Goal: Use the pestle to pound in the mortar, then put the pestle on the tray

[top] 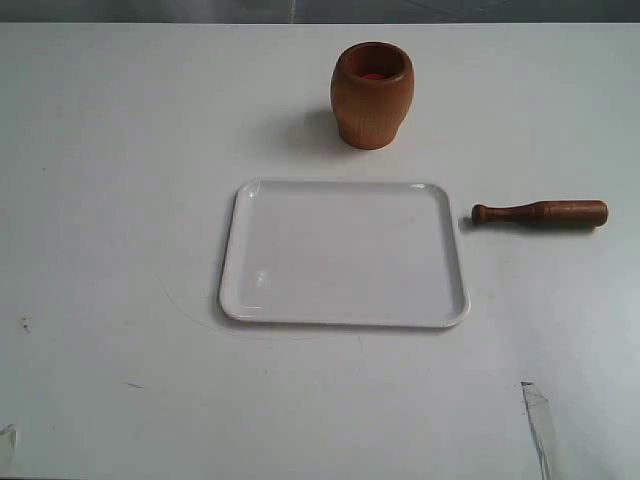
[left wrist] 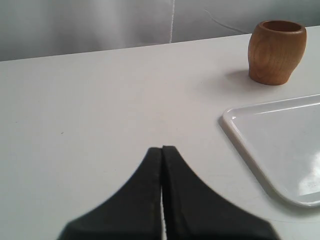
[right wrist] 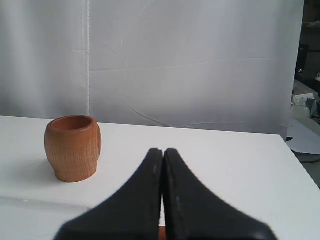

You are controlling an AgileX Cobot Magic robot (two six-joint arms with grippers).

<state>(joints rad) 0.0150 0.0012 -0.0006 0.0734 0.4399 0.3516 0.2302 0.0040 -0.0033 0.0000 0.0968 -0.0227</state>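
The brown wooden mortar (top: 372, 95) stands upright at the back of the white table, reddish inside; it also shows in the left wrist view (left wrist: 276, 51) and the right wrist view (right wrist: 73, 148). The white tray (top: 344, 252) lies flat in front of it, nothing on it; two rounded corners of the tray (left wrist: 235, 125) show in the left wrist view. The dark pestle (top: 540, 213) lies on the table just right of the tray, knob end toward it. My left gripper (left wrist: 162, 148) and right gripper (right wrist: 163, 150) are both shut on nothing, away from these things. A sliver of the pestle (right wrist: 161, 233) peeks below the right jaws.
A white curtain backs the table in the right wrist view. The table's right edge (right wrist: 295, 155) drops off there, with clutter beyond it. Faint scuffs mark the table's near side (top: 537, 420).
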